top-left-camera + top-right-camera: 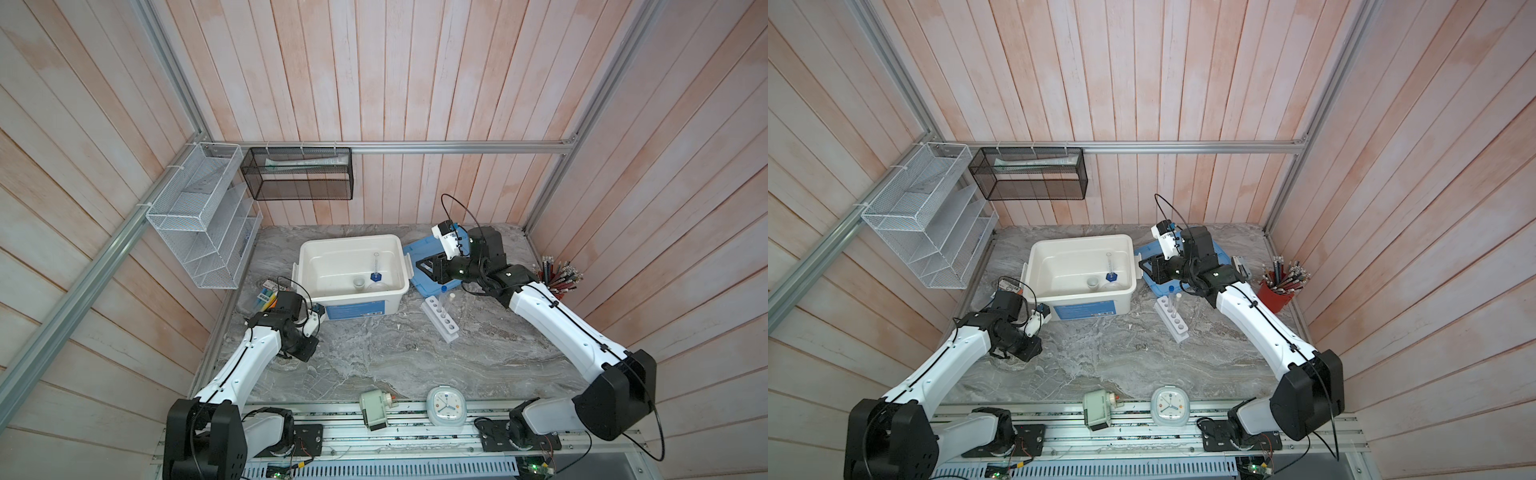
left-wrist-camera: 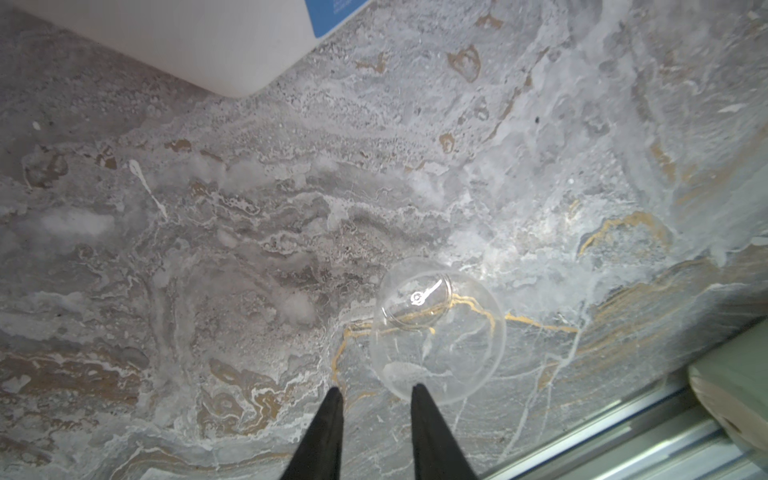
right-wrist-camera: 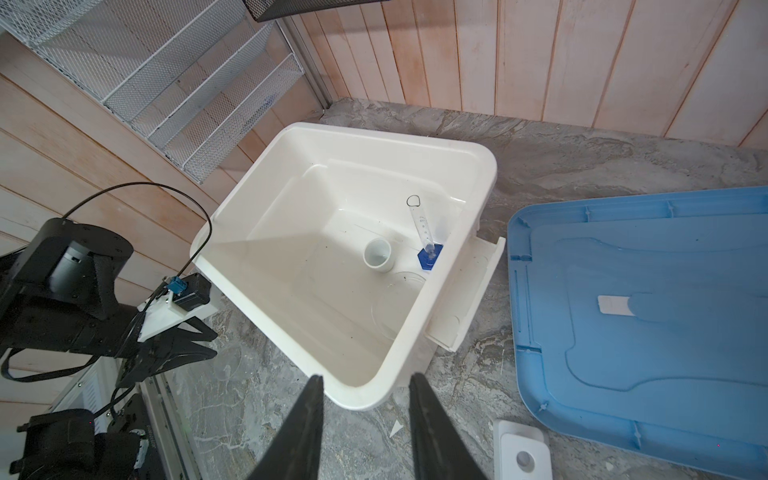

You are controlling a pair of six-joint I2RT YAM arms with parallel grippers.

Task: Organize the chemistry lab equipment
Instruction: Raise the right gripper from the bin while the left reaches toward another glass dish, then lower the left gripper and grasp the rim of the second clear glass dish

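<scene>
The grey marble-patterned tabletop (image 2: 249, 249) is swirled with white and veined in tan-gold. The white plastic storage bin (image 1: 351, 238) bears a blue label, and the flat plastic lid (image 3: 644, 311) is light blue. The small clear graduated cylinder (image 3: 423, 228) has a deep blue base; the round cup of pencils (image 1: 1273, 297) is red.

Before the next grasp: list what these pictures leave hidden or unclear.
Left wrist view: whether the left tool touches the clear cup; its wall is see-through.
Both top views: that cup, lost beneath the left arm.
Right wrist view: white rack, cut off by the picture's edge.
Right wrist view: round dish in the bin, only a faint outline.
</scene>
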